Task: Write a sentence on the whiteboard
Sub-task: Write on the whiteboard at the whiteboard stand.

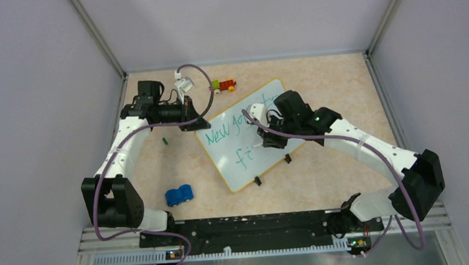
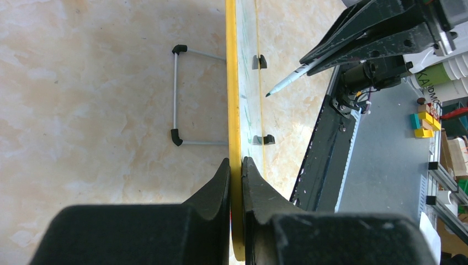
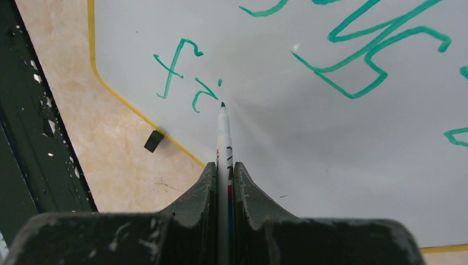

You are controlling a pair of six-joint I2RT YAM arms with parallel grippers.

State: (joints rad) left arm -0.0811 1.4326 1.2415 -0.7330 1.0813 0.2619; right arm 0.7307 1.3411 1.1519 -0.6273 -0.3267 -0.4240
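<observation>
The left tool (image 2: 235, 165) grips the whiteboard (image 3: 331, 165) by its yellow rim while the right tool (image 3: 223, 168) clenches a marker (image 3: 223, 132) beside the green sentence (image 3: 174, 65).

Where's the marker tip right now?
In the right wrist view, the marker, held in the right end effector, has its tip over the whiteboard, just right of the green letters near the board's clip edge.

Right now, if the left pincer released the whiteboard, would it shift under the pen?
Probably. The white rectangular yellow-rimmed whiteboard looks thin and straight edge-on, so likely stiff but light. It sits on a smooth beige tabletop, so pushes from the green-tipped marker could slide it. The left pincer clamping its rim likely prevents that.
</observation>
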